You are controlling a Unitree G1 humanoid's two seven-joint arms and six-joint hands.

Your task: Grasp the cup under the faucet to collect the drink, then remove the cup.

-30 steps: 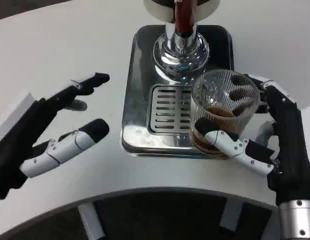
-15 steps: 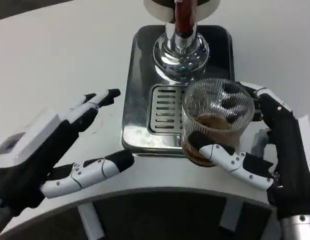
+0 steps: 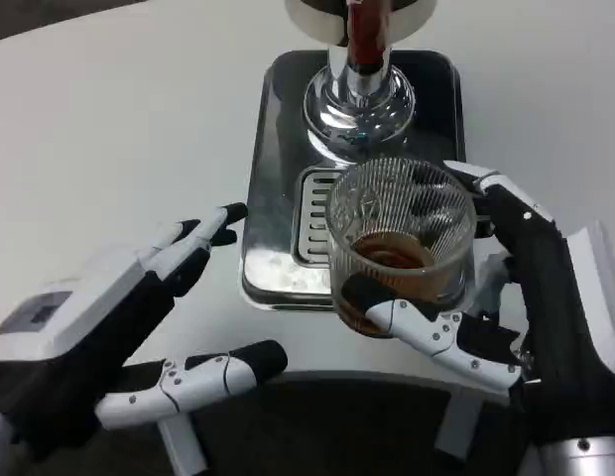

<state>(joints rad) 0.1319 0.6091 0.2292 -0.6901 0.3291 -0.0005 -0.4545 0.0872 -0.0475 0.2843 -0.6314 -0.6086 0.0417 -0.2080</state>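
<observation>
The ribbed clear glass cup (image 3: 399, 248), holding brown drink, has come away from under the chrome faucet (image 3: 359, 74) toward the near edge of the steel drip tray (image 3: 273, 178), gripped by the right hand (image 3: 506, 297). Removal looks nearly done. The left hand (image 3: 119, 327), fingers spread and holding nothing, has moved closer to the tray on the white table (image 3: 109, 119).

Right hand (image 3: 526, 297) gripping cup (image 3: 399, 253), left hand (image 3: 109, 327) spread
</observation>
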